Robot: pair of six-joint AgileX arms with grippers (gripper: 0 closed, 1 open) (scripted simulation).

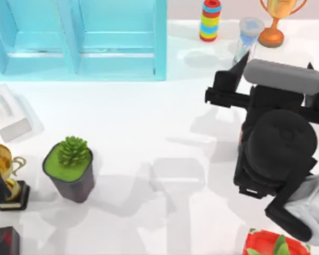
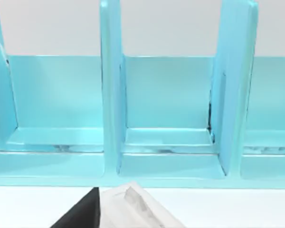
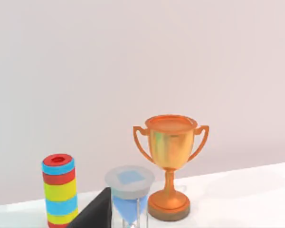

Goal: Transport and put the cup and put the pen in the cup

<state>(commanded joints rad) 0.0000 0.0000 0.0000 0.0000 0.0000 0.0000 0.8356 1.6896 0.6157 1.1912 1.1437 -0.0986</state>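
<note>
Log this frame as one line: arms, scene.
right arm: raised over table's right side, facing trophy and hourglass | left arm: parked at left edge | potted succulent: upright, left of centre

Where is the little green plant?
In the top view, the plant sits on the table's left side, just right of a gold trophy, below the blue shelf.
</note>
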